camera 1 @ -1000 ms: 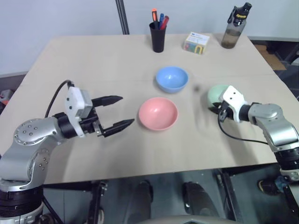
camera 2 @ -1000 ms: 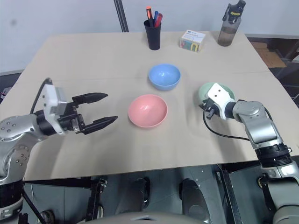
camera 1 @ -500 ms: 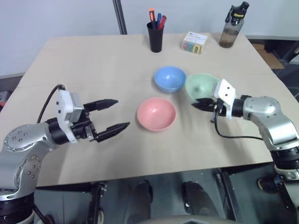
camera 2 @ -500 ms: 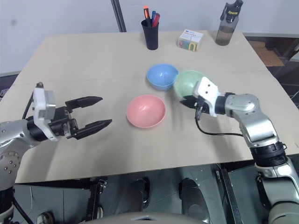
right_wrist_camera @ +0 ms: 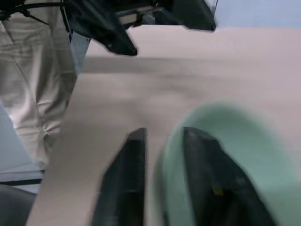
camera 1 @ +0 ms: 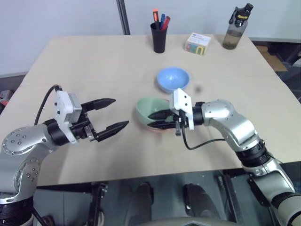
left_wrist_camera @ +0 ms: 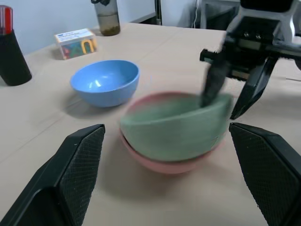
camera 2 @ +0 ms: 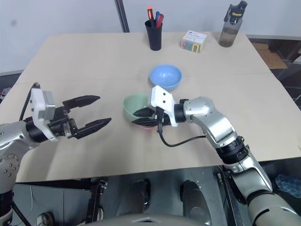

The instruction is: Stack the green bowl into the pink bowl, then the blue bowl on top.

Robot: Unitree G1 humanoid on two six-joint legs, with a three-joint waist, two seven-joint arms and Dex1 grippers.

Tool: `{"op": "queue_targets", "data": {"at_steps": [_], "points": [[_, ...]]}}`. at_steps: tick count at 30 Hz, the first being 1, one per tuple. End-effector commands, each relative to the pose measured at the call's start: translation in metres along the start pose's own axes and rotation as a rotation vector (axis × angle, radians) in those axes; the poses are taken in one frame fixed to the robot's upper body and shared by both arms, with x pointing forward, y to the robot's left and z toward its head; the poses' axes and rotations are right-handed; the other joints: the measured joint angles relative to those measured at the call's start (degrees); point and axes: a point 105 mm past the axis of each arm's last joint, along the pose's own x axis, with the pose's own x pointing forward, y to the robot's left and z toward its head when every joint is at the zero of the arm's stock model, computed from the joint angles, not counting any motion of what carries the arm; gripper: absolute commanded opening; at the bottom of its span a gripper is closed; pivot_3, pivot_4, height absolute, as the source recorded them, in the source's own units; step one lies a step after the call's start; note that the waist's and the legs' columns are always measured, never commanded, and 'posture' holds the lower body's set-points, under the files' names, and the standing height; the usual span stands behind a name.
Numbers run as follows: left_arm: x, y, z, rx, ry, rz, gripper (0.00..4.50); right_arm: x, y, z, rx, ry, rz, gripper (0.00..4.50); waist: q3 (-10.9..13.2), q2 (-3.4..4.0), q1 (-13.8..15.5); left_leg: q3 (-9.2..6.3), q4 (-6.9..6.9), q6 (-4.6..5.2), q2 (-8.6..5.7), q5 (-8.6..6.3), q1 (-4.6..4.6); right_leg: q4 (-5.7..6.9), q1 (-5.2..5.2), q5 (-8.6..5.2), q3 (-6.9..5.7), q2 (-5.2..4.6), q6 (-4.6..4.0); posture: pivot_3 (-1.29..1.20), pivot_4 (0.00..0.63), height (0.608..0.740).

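Nested in the pink bowl (left_wrist_camera: 169,165), the green bowl (camera 1: 149,107) sits tilted, the right tool (camera 1: 160,119) straddling its rim with fingers slightly apart. Behind the pink bowl stands the empty blue bowl (camera 1: 172,79). Left of it, the left tool (camera 1: 112,114) gapes wide above the desk (camera 1: 94,61).

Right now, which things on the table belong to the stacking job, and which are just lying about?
Part of the job:
- green bowl, tilted in the pink bowl, its rim between the right gripper fingers
- pink bowl, under the green one
- blue bowl, alone behind them

Lying about:
- black pen cup
- small box
- bottle
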Motion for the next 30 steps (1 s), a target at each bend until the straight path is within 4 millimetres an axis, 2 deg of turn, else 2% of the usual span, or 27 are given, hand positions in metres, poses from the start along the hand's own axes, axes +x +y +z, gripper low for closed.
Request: {"op": "queue_targets", "data": {"at_steps": [1,2,3,7,11,16,22,25,26,27,30], "points": [[-0.001,-0.006,0.011,0.041,-0.030,-0.002,4.50,-0.017,-0.021,0.028,-0.121,-0.073,-0.109,2.46,0.00,0.01,-0.12,0.00,-0.01,0.00,0.00,0.00,0.00,0.00,0.00,0.00,0.00,0.00,0.00,0.00,0.150,0.740],[-0.001,-0.007,0.011,0.040,-0.029,0.001,4.50,-0.022,-0.025,0.031,-0.141,-0.077,-0.133,3.01,0.00,0.01,-0.16,0.00,-0.02,0.00,0.00,0.00,0.00,0.00,-0.02,0.00,0.00,0.00,0.00,0.00,0.150,0.740],[-0.001,-0.008,0.011,0.039,-0.029,0.003,4.50,-0.029,-0.031,0.033,-0.159,-0.075,-0.163,3.38,0.00,0.01,-0.18,0.00,-0.02,0.00,0.00,0.00,0.00,0.00,-0.01,0.01,0.00,0.00,0.01,0.00,0.150,0.740],[-0.002,-0.012,0.010,0.031,-0.030,0.009,4.50,-0.058,-0.062,0.028,-0.255,0.029,-0.254,3.38,0.00,0.00,-0.19,0.01,-0.01,0.00,0.00,0.00,0.02,0.00,0.00,0.00,0.00,0.00,0.00,0.00,0.150,0.740],[-0.003,-0.012,0.011,0.033,-0.035,0.031,4.50,-0.071,-0.096,-0.008,-0.403,0.252,-0.263,3.38,0.01,0.01,-0.48,0.04,-0.01,0.00,0.00,0.00,0.04,-0.01,-0.01,0.00,0.01,0.00,-0.01,0.00,0.150,0.740],[-0.006,-0.015,0.012,0.044,-0.038,0.071,4.50,-0.050,-0.124,-0.041,-0.531,0.406,-0.280,3.38,0.03,0.04,-1.41,0.07,-0.14,0.00,0.00,0.00,0.04,-0.03,-0.06,0.01,0.04,0.01,-0.02,0.00,0.150,0.740],[-0.018,-0.023,0.014,0.047,-0.033,0.150,4.50,-0.026,-0.129,-0.056,-0.596,0.483,-0.267,3.38,0.05,0.06,-1.88,0.04,-0.27,-0.01,0.00,0.00,-0.02,-0.12,-0.10,0.15,0.05,0.00,0.19,0.00,0.150,0.740],[-0.023,-0.029,0.013,0.042,-0.027,0.185,4.50,-0.023,-0.132,-0.059,-0.617,0.513,-0.272,2.57,0.06,0.07,-1.82,0.02,-0.28,-0.01,0.00,0.00,-0.01,-0.12,-0.09,0.06,0.04,0.00,0.02,0.00,0.150,0.740],[-0.024,-0.031,0.013,0.040,-0.026,0.198,4.50,-0.022,-0.133,-0.058,-0.623,0.518,-0.275,2.01,0.06,0.08,-1.80,0.01,-0.28,-0.01,0.00,0.00,0.00,-0.11,-0.09,0.03,0.04,0.00,-0.03,0.00,0.150,0.740],[-0.025,-0.031,0.013,0.038,-0.026,0.207,4.50,-0.021,-0.133,-0.057,-0.628,0.522,-0.277,1.71,0.06,0.08,-1.80,0.01,-0.27,-0.02,0.00,0.00,0.01,-0.10,-0.08,0.02,0.04,0.00,-0.05,0.00,0.150,0.740],[-0.027,-0.033,0.013,0.035,-0.026,0.219,4.50,-0.021,-0.135,-0.057,-0.647,0.533,-0.278,0.42,0.06,0.08,-1.82,0.01,-0.26,-0.02,0.00,0.01,0.07,-0.08,-0.04,0.02,0.04,0.00,-0.06,0.00,0.150,0.740]]}}
